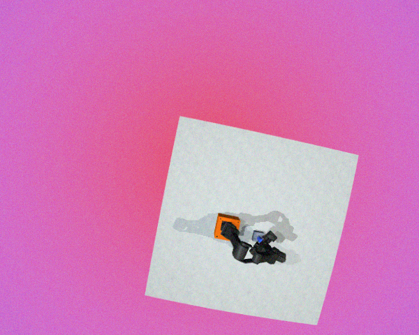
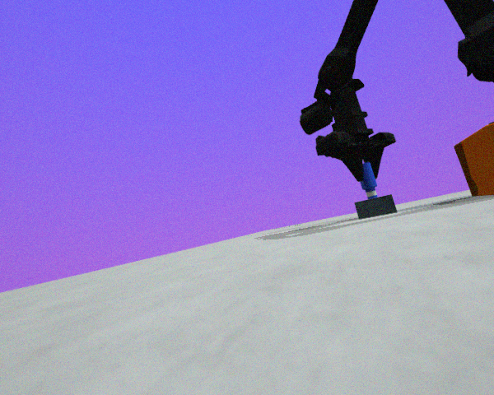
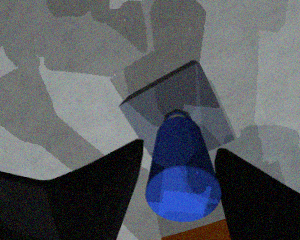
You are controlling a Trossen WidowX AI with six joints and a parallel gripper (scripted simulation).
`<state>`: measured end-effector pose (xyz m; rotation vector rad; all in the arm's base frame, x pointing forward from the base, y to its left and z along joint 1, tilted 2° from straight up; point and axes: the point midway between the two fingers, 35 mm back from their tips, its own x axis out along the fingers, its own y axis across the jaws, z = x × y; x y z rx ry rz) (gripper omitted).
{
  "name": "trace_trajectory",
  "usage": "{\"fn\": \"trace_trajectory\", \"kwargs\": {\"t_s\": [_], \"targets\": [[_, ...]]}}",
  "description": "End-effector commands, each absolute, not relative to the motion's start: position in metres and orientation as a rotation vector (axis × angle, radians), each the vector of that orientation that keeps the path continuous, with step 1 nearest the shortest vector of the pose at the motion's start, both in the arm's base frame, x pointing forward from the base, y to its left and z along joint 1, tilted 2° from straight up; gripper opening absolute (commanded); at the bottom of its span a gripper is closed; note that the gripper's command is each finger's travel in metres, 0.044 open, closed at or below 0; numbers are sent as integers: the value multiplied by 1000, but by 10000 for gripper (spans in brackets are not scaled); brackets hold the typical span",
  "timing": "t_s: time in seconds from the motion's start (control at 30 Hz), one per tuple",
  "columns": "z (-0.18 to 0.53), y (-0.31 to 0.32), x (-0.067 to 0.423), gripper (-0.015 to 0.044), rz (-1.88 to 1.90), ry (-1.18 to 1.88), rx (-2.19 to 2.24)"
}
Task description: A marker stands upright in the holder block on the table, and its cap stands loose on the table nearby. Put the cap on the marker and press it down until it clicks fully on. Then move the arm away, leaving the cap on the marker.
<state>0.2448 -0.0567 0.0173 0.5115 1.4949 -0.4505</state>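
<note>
The blue cap point(image 2: 368, 174) point(image 3: 182, 174) point(image 1: 259, 239) sits on the upright marker, whose white band point(image 2: 370, 194) shows just below it. The marker stands in the dark grey holder block point(image 2: 375, 206) point(image 3: 202, 91) point(image 1: 255, 234). My gripper point(image 2: 367, 177) point(image 3: 180, 151) point(image 1: 260, 241) is directly above the block with its fingers on either side of the cap. The fingers stand apart from the cap, with a gap showing on both sides in the wrist view. The gripper is open.
The arm's orange base point(image 1: 221, 223) point(image 2: 486, 165) stands close beside the holder block. Both are on the white table point(image 1: 238, 162) point(image 2: 239, 318), whose edges show in the top view.
</note>
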Motion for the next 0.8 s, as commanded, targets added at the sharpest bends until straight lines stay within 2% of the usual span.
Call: {"fn": "trace_trajectory", "kwargs": {"t_s": [0.0,0.17,0.3,0.47,0.67,0.77], "targets": [[17,-57,245,315,-451,1495,511],[17,-57,245,440,-451,1495,511],[27,-57,246,440,-451,1495,511],[90,-59,243,440,-451,1494,511],[93,-59,243,440,-451,1494,511],[90,-59,243,361,-337,1515,394]]}}
